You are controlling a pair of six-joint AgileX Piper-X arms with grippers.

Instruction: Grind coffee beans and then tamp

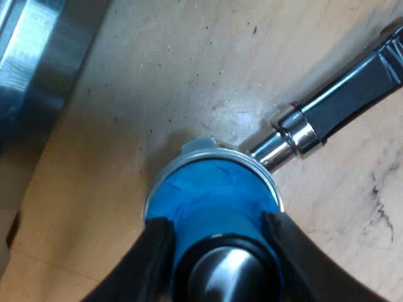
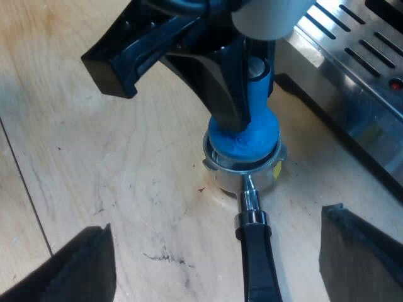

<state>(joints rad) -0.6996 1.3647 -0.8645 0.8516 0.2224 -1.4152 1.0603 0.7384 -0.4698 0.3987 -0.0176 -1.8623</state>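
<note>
Left gripper (image 1: 217,236) clamps blue tamper (image 1: 208,189) upright in the holder (image 2: 221,165), whose flat-lying handle (image 2: 259,264) points toward the spread right gripper (image 2: 214,233).

The tamper (image 1: 214,189) fills the holder (image 1: 267,173), so whatever lies in its basket is hidden. The tamper's knob, close under the left wrist camera, blurs to a grey blob and the frame's edge cuts it. The left gripper (image 1: 220,251) clasps the tamper's sides, but its fingers (image 1: 154,258) run out of the picture. The holder's handle (image 2: 259,264) leaves the frame before its end shows. The right gripper (image 2: 217,223), spread wide, shows only blurred dark fingers (image 2: 69,270), cut off. Behind the holder the espresso machine (image 2: 352,75) is cropped to one slotted metal corner; a red spot (image 2: 395,82) on it and a yellow mark (image 2: 277,170) on the holder's wall are too small to tell.
</note>
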